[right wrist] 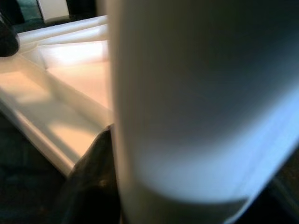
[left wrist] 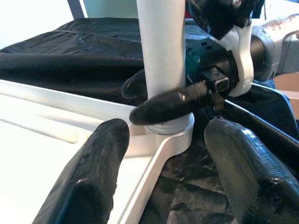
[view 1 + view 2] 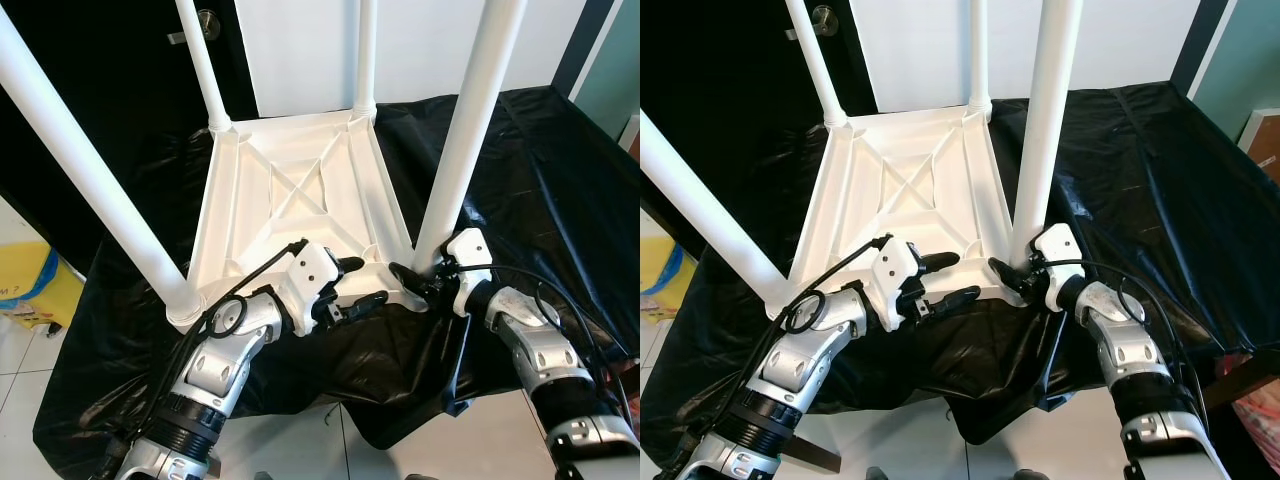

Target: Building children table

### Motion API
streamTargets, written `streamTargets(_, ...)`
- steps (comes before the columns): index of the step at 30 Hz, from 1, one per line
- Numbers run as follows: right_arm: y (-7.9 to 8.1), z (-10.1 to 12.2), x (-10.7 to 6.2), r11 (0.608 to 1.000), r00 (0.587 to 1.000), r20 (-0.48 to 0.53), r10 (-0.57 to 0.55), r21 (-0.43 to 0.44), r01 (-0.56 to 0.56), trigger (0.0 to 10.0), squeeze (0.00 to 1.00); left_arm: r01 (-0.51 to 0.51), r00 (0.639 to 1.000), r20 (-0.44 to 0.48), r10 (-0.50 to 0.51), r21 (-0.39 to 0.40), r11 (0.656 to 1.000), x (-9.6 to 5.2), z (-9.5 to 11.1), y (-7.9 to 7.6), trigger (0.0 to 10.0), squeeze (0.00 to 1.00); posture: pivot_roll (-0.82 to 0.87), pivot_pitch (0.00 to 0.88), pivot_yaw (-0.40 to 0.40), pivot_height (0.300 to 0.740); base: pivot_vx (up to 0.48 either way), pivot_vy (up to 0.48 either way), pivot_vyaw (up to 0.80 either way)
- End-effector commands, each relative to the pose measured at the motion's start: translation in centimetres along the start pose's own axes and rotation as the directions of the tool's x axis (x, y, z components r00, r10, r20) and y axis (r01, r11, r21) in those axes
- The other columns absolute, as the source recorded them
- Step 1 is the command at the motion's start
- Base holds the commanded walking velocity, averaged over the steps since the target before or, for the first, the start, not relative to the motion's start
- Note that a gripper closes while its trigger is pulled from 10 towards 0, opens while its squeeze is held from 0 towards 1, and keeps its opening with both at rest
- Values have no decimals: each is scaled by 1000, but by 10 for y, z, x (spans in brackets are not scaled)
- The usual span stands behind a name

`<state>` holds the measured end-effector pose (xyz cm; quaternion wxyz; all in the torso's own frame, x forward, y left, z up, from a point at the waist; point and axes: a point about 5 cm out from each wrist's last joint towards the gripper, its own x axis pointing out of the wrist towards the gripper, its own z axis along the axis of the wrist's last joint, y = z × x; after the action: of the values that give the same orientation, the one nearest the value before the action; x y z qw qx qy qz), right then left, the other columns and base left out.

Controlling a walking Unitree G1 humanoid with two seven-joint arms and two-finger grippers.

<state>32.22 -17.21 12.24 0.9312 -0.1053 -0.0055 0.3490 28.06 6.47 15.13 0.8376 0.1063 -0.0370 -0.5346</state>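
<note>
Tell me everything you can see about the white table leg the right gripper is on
The leg is a smooth, round white tube, plastic by its look, standing nearly upright with a slight lean in the near right corner socket of the upturned white tabletop, which lies on a black sheet. Its top runs out of frame. The right gripper clasps it just above the socket collar, one black finger on each side. The left gripper hovers open beside that corner, not touching the leg.
</note>
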Motion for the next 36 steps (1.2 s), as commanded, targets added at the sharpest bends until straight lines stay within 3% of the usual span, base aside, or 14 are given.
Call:
streamTargets(1,2,-5,1,1000,999,-26,21,-6,-21,0,0,-6,1000,1,6,5,1000,-1,2,2,10000,0,-99,42,62,740,0,0,0)
streamTargets(10,2,-9,-3,1000,999,-30,-23,13,23,0,0,-13,1000,1,13,0,1000,-3,1,0,10000,0,-102,50,53,740,0,0,0)
streamTargets(11,2,-9,-4,999,999,-27,-34,22,35,4667,0,-13,1000,1,13,-2,1000,-3,1,0,10000,0,-106,52,52,740,0,0,0)
streamTargets(12,4,-9,-4,998,999,-18,-45,32,46,10000,0,-14,1000,1,14,-3,1000,-3,1,-1,10000,0,-107,56,49,740,0,0,0)
streamTargets(20,12,-10,-8,980,981,12,-194,59,193,10000,0,-16,1000,7,16,-21,1000,-2,1,-6,10000,0,-109,78,46,740,0,0,0)
streamTargets(22,13,-14,-12,951,953,-17,-301,62,301,10000,0,-14,1000,3,14,-27,1000,-3,-1,-8,10000,0,-114,85,44,740,0,0,0)
streamTargets(23,13,-14,-12,951,953,-17,-301,62,301,10000,0,-14,1000,3,14,-27,1000,-3,-1,-8,10000,0,-114,85,44,740,0,0,0)
streamTargets(24,16,-17,-15,925,928,-33,-370,77,372,10000,0,-13,1000,0,13,-32,999,-4,-3,-9,10000,0,-116,87,43,740,0,0,0)
streamTargets(28,20,-18,-16,909,913,-38,-405,91,407,10000,0,-14,1000,-3,14,-35,999,-4,-4,-10,10000,0,-116,87,43,740,0,0,0)
streamTargets(32,43,-23,-14,800,817,-80,-571,170,575,10000,0,-14,1000,1,14,-41,999,-1,-4,-11,10000,0,-130,93,38,740,0,0,0)
streamTargets(36,51,-23,-11,754,776,-93,-624,189,629,10000,0,-13,1000,5,13,-43,999,0,-3,-12,10000,0,-130,94,37,740,0,0,0)
